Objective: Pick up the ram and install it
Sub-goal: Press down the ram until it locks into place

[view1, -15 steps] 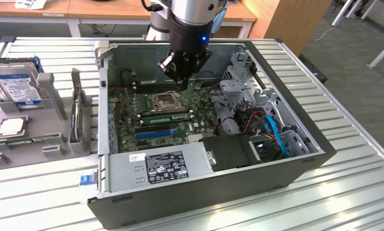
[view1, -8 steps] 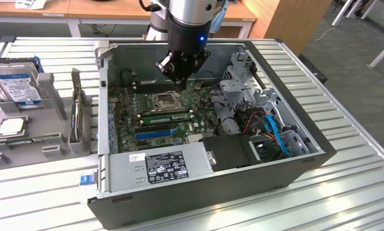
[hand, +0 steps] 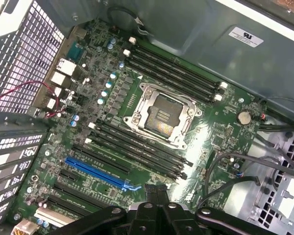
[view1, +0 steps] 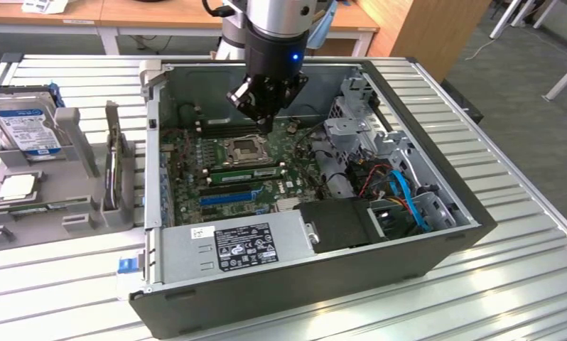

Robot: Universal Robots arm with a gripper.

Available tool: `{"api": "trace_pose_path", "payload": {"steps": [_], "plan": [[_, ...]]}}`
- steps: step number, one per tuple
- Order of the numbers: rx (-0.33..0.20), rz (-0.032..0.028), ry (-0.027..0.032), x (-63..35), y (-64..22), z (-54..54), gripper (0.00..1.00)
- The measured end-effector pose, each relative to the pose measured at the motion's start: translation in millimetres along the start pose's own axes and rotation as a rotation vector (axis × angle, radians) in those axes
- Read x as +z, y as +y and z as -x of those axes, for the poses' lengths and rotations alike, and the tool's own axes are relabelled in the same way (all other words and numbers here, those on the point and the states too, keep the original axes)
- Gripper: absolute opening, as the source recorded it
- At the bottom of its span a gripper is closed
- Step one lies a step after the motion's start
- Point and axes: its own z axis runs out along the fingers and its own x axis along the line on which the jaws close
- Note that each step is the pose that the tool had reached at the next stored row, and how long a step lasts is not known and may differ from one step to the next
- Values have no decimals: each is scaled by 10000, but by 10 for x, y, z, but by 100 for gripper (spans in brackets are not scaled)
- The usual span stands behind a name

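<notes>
Your jaws (view1: 261,119) are pressed together on nothing, hanging inside the open grey computer case (view1: 435,234) above the green motherboard (hand: 210,142). The long, thin green ram stick (view1: 247,170) looks already stood in a black memory slot just beside the square metal processor socket (view1: 243,148); you can't confirm it is fully latched
</notes>
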Motion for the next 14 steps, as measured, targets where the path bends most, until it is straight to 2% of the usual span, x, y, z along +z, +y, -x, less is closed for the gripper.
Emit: {"api": "trace_pose_path", "payload": {"steps": [10,14], "plan": [[1520,-77,-73,4,0,-1,10],[1958,-99,-93,5,0,-1,10]]}}
